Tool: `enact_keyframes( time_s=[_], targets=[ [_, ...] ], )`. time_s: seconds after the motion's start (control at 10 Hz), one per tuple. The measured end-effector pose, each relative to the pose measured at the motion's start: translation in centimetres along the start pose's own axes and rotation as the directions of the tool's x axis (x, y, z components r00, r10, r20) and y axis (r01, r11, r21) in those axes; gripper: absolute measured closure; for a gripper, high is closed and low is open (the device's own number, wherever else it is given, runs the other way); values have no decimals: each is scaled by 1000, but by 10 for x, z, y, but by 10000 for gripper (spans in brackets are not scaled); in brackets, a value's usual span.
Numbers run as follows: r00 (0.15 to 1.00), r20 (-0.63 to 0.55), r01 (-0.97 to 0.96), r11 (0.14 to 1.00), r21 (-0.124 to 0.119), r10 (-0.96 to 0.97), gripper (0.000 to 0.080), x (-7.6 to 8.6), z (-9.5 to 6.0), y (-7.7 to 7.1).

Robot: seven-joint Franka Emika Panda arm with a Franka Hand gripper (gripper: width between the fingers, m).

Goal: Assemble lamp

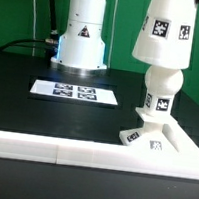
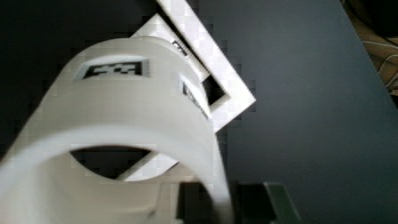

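Observation:
The white tapered shade [image 1: 166, 30] with square tags hangs wide end down right over the ball-shaped bulb [image 1: 161, 93]. The bulb stands on the flat square base [image 1: 148, 136] at the exterior view's right. The shade's lower end sits at the bulb's top; I cannot tell whether they touch. In the wrist view the shade [image 2: 116, 120] fills most of the picture, and the base [image 2: 199, 62] shows beyond it. My gripper [image 2: 221, 205] is shut on the shade's rim wall, with one dark finger [image 2: 192, 206] inside and one outside. The gripper is out of the exterior view.
The marker board [image 1: 76, 90] lies flat on the black table, left of the lamp. The tall white robot pedestal [image 1: 81, 30] stands behind it. A white rail [image 1: 61, 151] runs across the table top, close to the base.

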State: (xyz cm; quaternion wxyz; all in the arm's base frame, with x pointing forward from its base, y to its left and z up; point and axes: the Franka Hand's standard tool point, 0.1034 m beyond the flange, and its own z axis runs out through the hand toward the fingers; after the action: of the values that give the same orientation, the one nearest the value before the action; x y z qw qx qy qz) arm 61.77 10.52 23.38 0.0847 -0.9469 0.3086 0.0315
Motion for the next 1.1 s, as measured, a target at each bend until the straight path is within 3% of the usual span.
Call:
enact_keyframes(
  time_s=[0.4, 0.7, 1.1],
  targets=[
    [1000, -19, 5, 1000, -12, -5, 755, 0, 30, -4],
    [1000, -24, 1, 999, -33, -2, 755, 1, 56, 3],
    [1000, -11, -2, 999, -51, 1, 755, 0, 68, 12]
  ],
)
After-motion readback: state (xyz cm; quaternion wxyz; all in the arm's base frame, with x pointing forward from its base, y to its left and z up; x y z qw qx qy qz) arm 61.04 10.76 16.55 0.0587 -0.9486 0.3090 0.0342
